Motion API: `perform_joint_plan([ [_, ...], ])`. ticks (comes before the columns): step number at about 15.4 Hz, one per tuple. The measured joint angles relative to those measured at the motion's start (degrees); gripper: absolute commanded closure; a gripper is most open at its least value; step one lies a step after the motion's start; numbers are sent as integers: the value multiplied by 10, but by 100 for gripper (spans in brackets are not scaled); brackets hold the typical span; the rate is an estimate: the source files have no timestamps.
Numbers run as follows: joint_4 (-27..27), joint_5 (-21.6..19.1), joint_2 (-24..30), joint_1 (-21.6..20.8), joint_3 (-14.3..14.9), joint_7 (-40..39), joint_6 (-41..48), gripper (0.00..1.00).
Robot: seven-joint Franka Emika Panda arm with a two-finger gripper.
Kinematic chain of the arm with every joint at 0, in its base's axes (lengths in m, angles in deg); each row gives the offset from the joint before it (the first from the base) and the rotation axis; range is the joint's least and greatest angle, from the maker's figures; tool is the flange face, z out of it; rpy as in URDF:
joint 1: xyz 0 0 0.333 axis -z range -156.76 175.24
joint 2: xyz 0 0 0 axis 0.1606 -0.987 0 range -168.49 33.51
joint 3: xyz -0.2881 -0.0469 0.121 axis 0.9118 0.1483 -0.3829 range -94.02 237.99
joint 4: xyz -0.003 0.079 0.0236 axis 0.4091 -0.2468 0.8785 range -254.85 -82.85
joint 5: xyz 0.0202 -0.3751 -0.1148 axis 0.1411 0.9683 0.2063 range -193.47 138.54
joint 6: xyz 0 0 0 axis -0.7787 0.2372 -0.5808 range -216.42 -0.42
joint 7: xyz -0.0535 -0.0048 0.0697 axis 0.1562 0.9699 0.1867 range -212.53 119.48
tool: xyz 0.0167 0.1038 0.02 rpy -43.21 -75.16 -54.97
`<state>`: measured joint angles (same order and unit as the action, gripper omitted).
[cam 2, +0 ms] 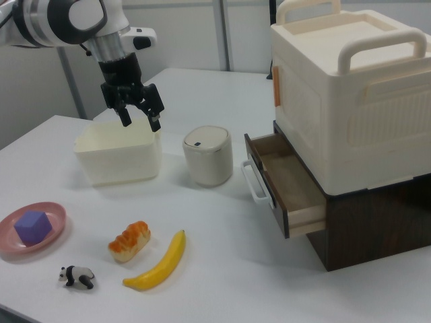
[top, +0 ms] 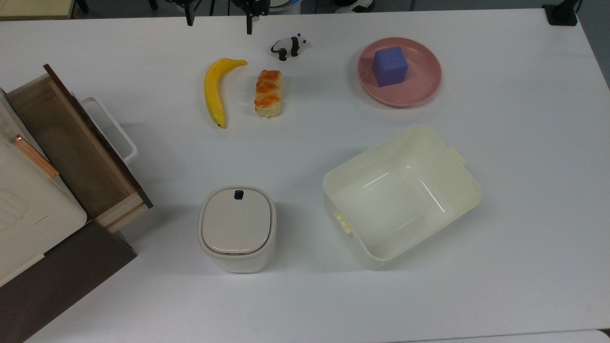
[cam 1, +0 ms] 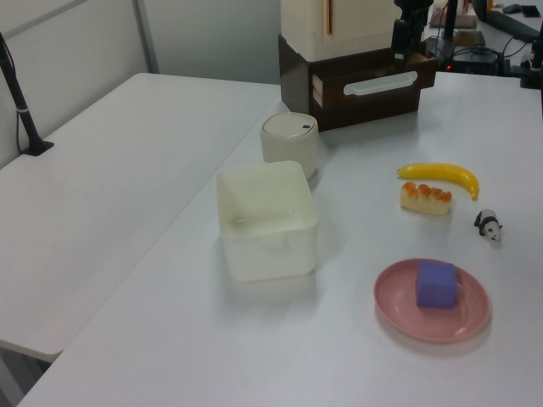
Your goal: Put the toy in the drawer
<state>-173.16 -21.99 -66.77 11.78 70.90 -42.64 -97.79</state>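
Jaws spread wide and holding nothing: the gripper (cam 2: pixel 140 119) hangs in the air in the right view, its two dark fingers (cam 2: pixel 155 122) well apart. In the top view it is cut off by the upper edge, so just the finger ends (top: pixel 249 26) poke into frame at the table's (top: pixel 305 295) far side.

Left to right in the top view: the drawer (top: pixel 71 147) stands pulled open, its inside in shadow with no contents to make out, and the cabinet (top: pixel 28 209) above it is cropped by the frame. Next come the banana (top: pixel 214 90) and the bread roll (top: pixel 268 93) beside it. The toy (top: pixel 288 46) stands on the table just beyond the roll, near the finger ends but apart from them. Further right, a purple cube (top: pixel 390 66) sits on the pink plate (top: pixel 419 90).

The right view shows the drawer's white handle (cam 2: pixel 254 185) and wooden side plainly. In the left view the toy (cam 1: pixel 489 225) is a small speck.
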Motion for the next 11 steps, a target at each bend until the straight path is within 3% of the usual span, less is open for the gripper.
perform_joint_plan([
  [11,-5,-1,-2,-27,-1,0,0,0],
])
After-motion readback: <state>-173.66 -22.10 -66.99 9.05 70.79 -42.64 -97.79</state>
